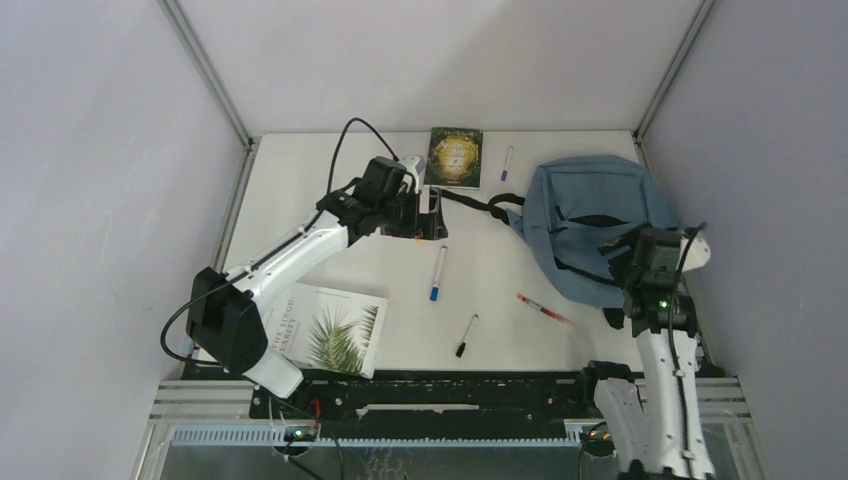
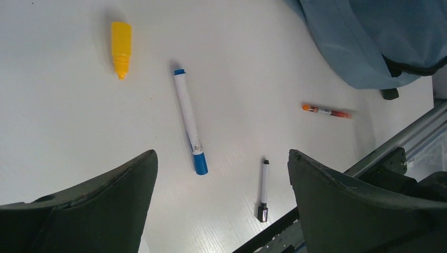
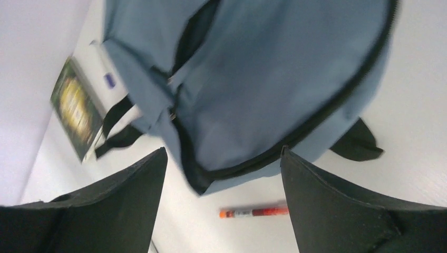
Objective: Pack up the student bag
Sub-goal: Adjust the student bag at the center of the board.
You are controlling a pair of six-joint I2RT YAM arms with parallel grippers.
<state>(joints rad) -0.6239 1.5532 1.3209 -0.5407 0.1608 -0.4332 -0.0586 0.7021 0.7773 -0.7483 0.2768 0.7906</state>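
The student bag, blue-grey with black zip trim, lies at the right of the table, its zip gaping and one black strap stretched out to the left. My right gripper hovers over the bag's near edge. In the right wrist view that gripper is open, with the bag below its fingers and nothing between them. My left gripper is at the strap's far end. It is open and empty above the table.
Loose on the table are a blue-capped marker, a black pen, an orange pen and a purple-capped pen. A small yellow bottle lies near the marker. A dark green book is at the back, a palm-leaf book front left.
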